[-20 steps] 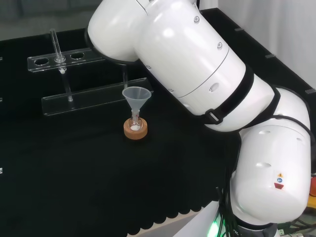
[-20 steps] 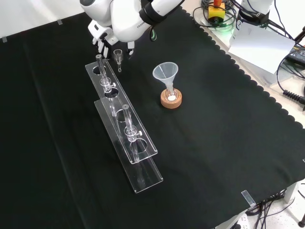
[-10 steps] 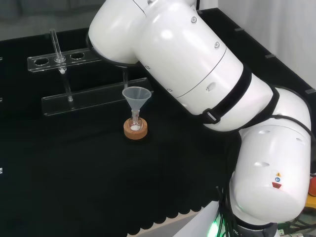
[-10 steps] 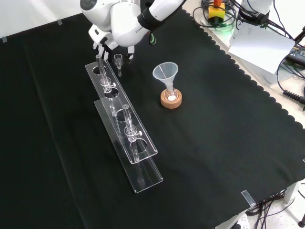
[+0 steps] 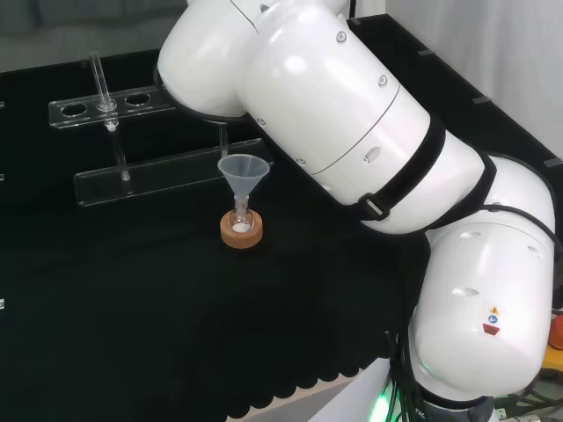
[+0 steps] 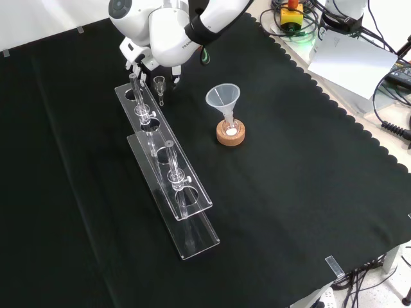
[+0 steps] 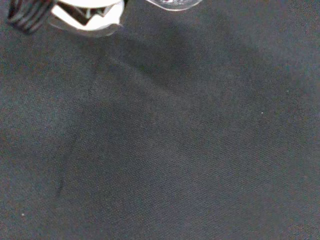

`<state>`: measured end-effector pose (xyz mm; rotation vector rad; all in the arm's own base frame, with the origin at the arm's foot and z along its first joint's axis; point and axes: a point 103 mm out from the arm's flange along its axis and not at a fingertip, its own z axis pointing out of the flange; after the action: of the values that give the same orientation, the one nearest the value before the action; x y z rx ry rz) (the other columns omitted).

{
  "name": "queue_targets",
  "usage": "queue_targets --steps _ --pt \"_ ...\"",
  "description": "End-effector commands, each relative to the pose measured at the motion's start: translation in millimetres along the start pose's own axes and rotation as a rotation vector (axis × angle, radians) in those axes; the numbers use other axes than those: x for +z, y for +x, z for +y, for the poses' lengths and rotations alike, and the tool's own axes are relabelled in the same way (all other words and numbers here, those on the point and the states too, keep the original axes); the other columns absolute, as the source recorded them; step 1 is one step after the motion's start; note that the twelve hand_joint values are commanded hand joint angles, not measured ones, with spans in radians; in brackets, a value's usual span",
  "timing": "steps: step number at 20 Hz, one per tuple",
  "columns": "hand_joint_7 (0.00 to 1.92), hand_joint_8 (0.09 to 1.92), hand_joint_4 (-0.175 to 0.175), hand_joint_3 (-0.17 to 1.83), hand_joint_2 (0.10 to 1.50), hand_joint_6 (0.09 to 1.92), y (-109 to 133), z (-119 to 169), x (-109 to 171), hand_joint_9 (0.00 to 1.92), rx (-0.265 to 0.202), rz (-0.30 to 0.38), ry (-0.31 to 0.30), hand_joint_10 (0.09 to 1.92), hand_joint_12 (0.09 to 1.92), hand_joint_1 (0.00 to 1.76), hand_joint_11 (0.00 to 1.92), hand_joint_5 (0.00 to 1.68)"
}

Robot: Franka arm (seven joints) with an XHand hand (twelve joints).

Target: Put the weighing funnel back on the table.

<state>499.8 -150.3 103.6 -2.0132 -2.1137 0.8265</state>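
Tapering clear weighing funnel, matte black cloth

site: lab bench | clear cone-shaped funnel is standing in a small flask on a cork ring | clear acrylic test-tube rack is lying left of that funnel, front view | black cloth is lying beneath

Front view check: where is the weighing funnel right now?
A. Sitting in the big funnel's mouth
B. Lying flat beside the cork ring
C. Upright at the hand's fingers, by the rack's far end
C: the weighing funnel hangs stem down at the fingers of the hand, beside the clear rack and apart from the funnel.
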Motion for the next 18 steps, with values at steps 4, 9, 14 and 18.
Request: queue_targets --steps 4,9,14,18 --pt "0.65 0.62 0.175 0.76 0.65 0.91 3 6 7 0.82 0.002 0.009 -0.011 0.47 1.23 1.10 0.50 1.17" --pt "0.65 0.62 0.175 0.76 0.65 0.91 -1 11 13 0.82 0.002 0.020 -0.026 0.47 1.23 1.10 0.50 1.16" --pt "0.65 0.62 0.175 0.75 0.65 0.91 3 12 10 0.82 0.020 0.009 -0.018 0.47 1.23 1.10 0.50 1.16" --pt "0.65 0.62 0.175 0.75 0.66 0.91 4 15 10 0.82 0.009 0.014 -0.019 0.47 1.23 1.10 0.50 1.16"
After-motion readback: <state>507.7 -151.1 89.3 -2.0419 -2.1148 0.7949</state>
